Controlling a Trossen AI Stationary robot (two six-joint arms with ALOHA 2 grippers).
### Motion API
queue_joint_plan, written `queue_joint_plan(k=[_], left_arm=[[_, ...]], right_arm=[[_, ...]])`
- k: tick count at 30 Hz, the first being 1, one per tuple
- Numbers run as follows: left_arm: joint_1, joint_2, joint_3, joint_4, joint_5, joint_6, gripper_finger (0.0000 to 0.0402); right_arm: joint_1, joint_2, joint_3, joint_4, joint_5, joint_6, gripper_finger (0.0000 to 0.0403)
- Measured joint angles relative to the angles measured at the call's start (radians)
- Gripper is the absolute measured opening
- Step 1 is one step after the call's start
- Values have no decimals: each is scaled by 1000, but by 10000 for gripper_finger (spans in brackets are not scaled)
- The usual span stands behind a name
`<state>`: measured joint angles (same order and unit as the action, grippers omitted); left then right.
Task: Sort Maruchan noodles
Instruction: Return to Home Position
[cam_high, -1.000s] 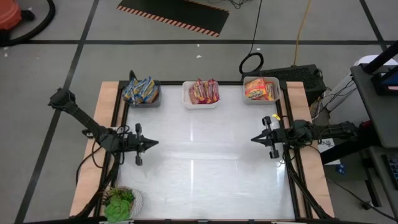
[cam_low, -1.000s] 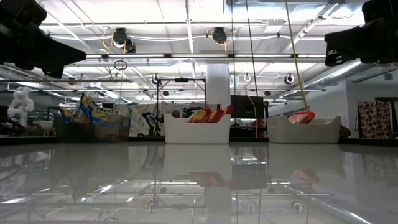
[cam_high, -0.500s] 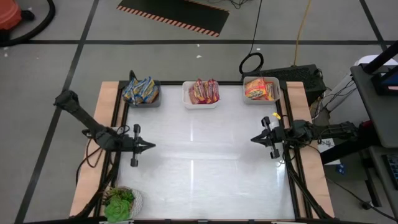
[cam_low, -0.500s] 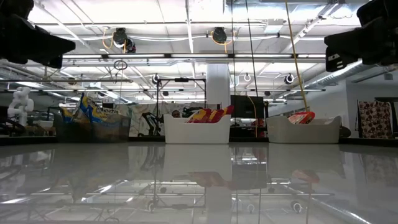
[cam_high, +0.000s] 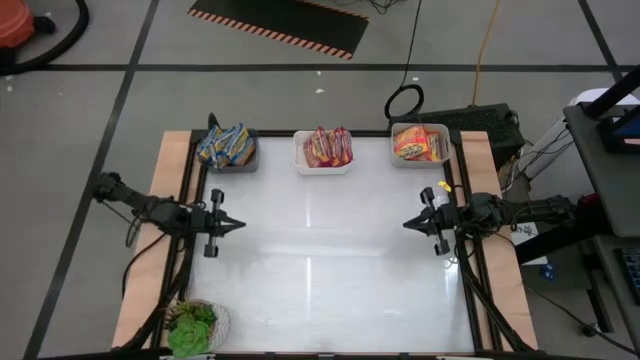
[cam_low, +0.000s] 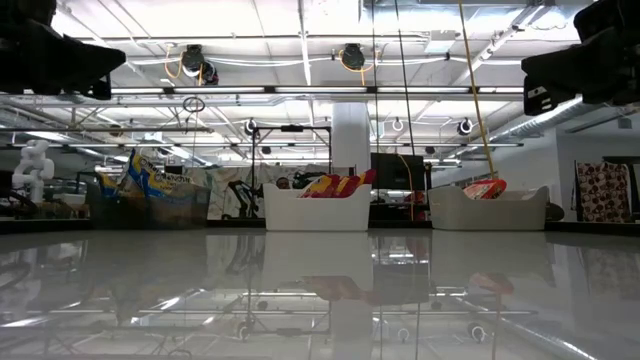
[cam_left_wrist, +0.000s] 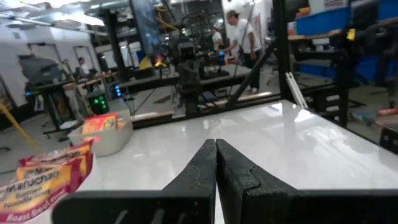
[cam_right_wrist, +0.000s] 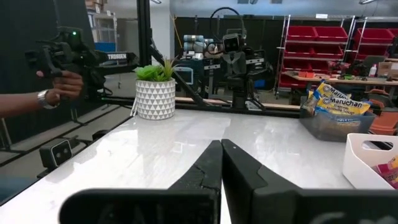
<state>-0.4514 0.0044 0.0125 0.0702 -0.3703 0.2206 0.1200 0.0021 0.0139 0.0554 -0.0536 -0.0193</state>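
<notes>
The Maruchan noodles sit in three bins along the table's far edge. Blue-and-yellow packets (cam_high: 226, 145) fill a grey bin, red packets (cam_high: 327, 146) a white bin, and orange-yellow packets (cam_high: 419, 142) a third bin. In the left wrist view the red packets (cam_left_wrist: 43, 177) and orange packets (cam_left_wrist: 99, 123) show nearby. The right wrist view shows the blue packets (cam_right_wrist: 339, 104). My left gripper (cam_high: 238, 224) hovers shut over the table's left side, its fingers closed together (cam_left_wrist: 216, 143). My right gripper (cam_high: 407, 223) hovers shut over the right side (cam_right_wrist: 221, 143). Both point toward the table's middle.
A green plant in a white pot (cam_high: 195, 325) stands at the near left corner, also seen in the right wrist view (cam_right_wrist: 155, 90). The glossy white tabletop (cam_high: 320, 260) lies between the grippers. A person's hand (cam_right_wrist: 59, 84) holds a device beyond the table's near side.
My left gripper has drawn back toward the table's left edge, its arm folding lower beside the table, and has stayed shut.
</notes>
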Motion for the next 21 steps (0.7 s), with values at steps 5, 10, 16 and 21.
queue_joint_plan(k=[5, 10, 16, 21], left_arm=[[123, -2, 0, -21, 124, -13, 3], [259, -2, -1, -32, 231, -53, 3], [414, -1, -1, -58, 347, -93, 3], [495, 0, -1, -62, 399, -91, 3]], right_arm=[[0, 1, 0, -1, 0, 0, 0], [0, 1, 0, 0, 0, 0, 0], [0, 1, 0, 0, 0, 0, 0], [0, 1, 0, -1, 0, 0, 0]])
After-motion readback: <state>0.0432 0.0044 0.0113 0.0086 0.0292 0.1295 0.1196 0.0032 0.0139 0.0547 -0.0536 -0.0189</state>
